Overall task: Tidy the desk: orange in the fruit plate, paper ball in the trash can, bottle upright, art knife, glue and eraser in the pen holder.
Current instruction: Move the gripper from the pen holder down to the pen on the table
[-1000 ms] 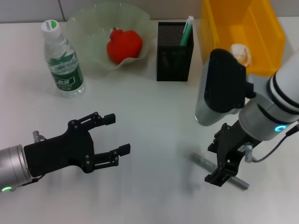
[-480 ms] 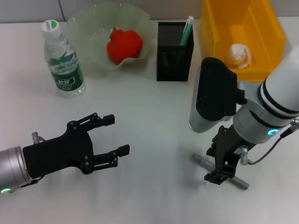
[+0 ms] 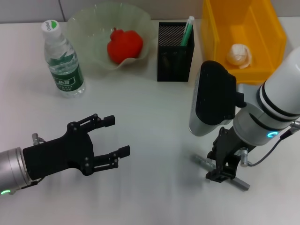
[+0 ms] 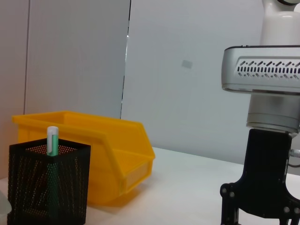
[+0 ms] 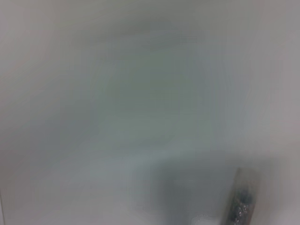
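The grey art knife (image 3: 201,161) lies flat on the white desk at the front right, and shows blurred in the right wrist view (image 5: 241,199). My right gripper (image 3: 219,174) is down over its middle, open, with the knife across it. Low at the front left, my left gripper (image 3: 117,134) hovers open and holds nothing. The bottle (image 3: 63,58) stands upright at the back left. A red fruit (image 3: 124,44) sits in the green fruit plate (image 3: 86,26). The paper ball (image 3: 238,55) lies in the yellow trash can (image 3: 267,28). A green glue stick (image 3: 187,29) stands in the black mesh pen holder (image 3: 175,51). The eraser is out of view.
The left wrist view looks across the desk at the pen holder (image 4: 49,187), the yellow trash can (image 4: 103,145) and the right arm (image 4: 267,178). A cable (image 3: 269,152) loops off the right wrist. White desk lies bare between the two grippers.
My right arm has shifted left and slightly down, settling its gripper onto the art knife. The knife and my left gripper have not moved.
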You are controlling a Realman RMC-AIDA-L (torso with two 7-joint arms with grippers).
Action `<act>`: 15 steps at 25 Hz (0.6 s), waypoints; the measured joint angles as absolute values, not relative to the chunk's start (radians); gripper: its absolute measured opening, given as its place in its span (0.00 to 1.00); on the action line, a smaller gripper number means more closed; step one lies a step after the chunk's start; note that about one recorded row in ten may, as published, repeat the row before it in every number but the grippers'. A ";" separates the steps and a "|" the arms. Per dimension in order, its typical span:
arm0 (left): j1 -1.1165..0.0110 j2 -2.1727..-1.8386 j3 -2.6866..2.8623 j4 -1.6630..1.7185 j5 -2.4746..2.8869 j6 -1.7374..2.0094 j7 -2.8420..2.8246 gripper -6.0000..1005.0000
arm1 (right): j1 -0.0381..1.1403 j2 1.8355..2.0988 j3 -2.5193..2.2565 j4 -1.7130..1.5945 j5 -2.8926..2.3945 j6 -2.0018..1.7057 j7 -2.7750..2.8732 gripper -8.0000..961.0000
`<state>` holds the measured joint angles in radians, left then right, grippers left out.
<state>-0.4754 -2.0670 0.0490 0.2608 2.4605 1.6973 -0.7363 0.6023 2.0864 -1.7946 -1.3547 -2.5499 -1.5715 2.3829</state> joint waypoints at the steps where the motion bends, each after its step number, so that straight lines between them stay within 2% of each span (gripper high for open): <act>1: -0.475 -2.067 0.049 0.260 2.461 1.697 -0.736 0.84 | 0.602 2.086 -1.799 -1.354 -2.551 -1.570 2.383 0.60; 9: -0.475 -2.068 0.049 0.259 2.461 1.698 -0.736 0.84 | 0.598 2.086 -1.803 -1.354 -2.555 -1.564 2.383 0.49; 15: -0.474 -2.068 0.049 0.259 2.461 1.698 -0.736 0.84 | 0.597 2.086 -1.807 -1.351 -2.556 -1.559 2.383 0.46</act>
<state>-0.4739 -2.0678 0.0490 0.2592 2.4605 1.6982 -0.7362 0.5970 2.0861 -1.8067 -1.3514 -2.5557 -1.5588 2.3830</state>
